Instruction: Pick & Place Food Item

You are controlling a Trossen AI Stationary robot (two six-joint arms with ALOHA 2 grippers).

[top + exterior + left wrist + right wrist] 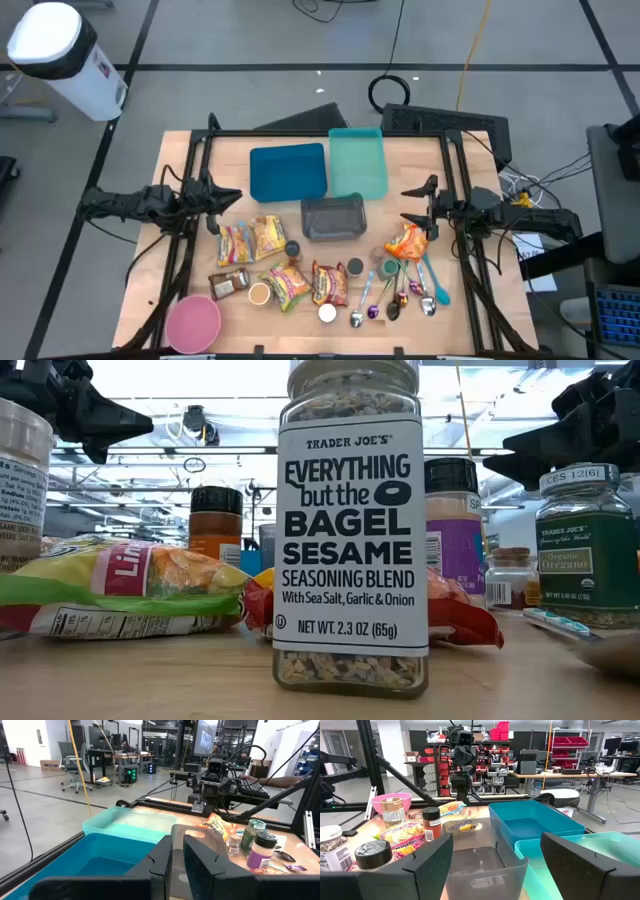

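Note:
Several food packets lie flat on the wooden table: yellow noodle packs (255, 238), two more (310, 283) nearer the front, and an orange snack bag (407, 242) at the right. Behind them stand a blue bin (288, 172), a teal bin (357, 162) and a grey bin (333, 217). My left gripper (228, 197) hovers shut at the table's left, level, just short of the blue bin's edge (100, 860). My right gripper (416, 202) hovers open at the right, level, facing the grey bin (480, 865), above and behind the orange bag. Neither holds anything.
Spice jars (292, 249), among them a bagel seasoning jar (350, 530), stand among the packets. Several spoons (400, 295) lie at the front right and a pink bowl (193, 322) at the front left. Black frame rails (190, 180) run along both sides of the table.

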